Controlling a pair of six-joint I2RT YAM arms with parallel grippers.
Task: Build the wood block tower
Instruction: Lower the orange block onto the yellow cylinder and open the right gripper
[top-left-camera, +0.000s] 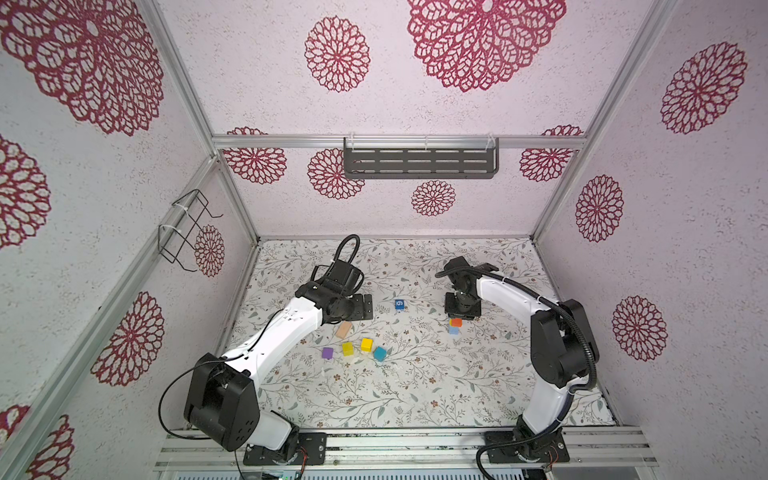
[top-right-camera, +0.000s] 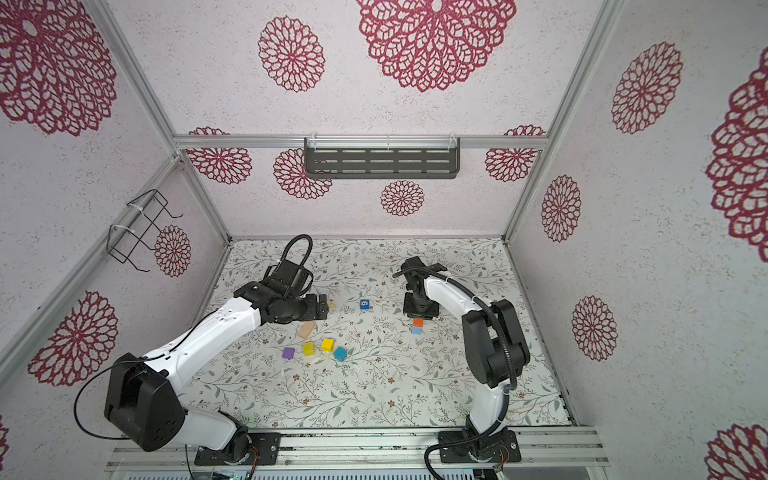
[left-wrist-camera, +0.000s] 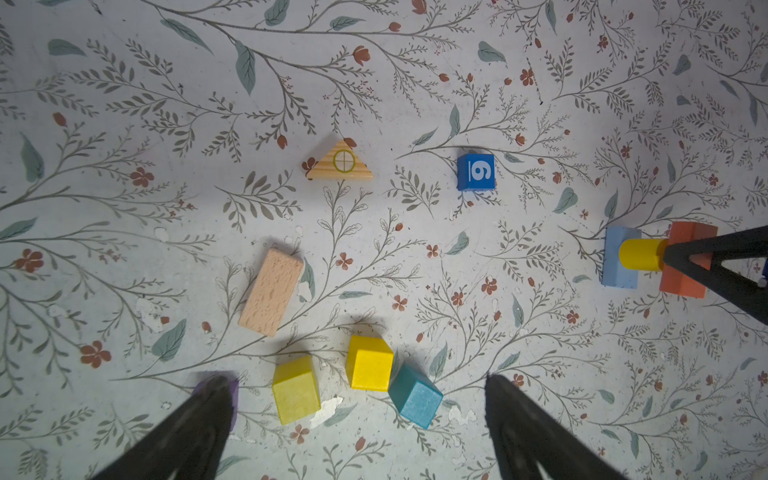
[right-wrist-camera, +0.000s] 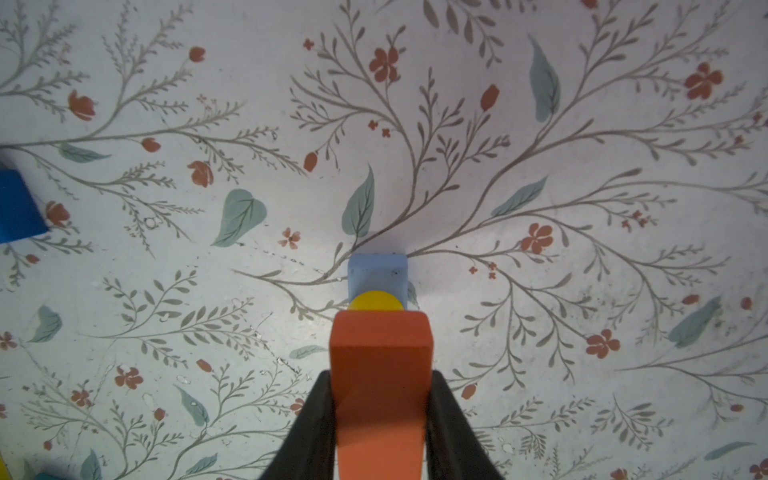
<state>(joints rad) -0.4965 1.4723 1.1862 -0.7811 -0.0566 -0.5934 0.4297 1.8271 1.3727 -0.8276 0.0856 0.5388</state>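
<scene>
The wood block tower stands right of centre: a light blue block (top-left-camera: 453, 331) (right-wrist-camera: 376, 272) on the table, a yellow cylinder (left-wrist-camera: 640, 254) (right-wrist-camera: 376, 300) upright on it, and an orange block (top-left-camera: 456, 322) (right-wrist-camera: 380, 365) on top. My right gripper (right-wrist-camera: 380, 382) is shut on the orange block from above. My left gripper (left-wrist-camera: 355, 382) hangs open and empty over loose blocks: two yellow cubes (left-wrist-camera: 296, 388) (left-wrist-camera: 369, 363), a teal cube (left-wrist-camera: 415, 395), a tan bar (left-wrist-camera: 271, 291) and a purple block (top-left-camera: 327, 353), half hidden behind a finger in the left wrist view. The blue cube marked "6" (left-wrist-camera: 476, 172) lies between the arms.
A wooden triangle block (left-wrist-camera: 340, 163) lies flat beside the left gripper. A dark slotted shelf (top-left-camera: 419, 163) hangs on the back wall and a wire rack (top-left-camera: 185, 230) on the left wall. Aluminium frame posts and patterned walls close in the floral table (top-left-camera: 415, 395).
</scene>
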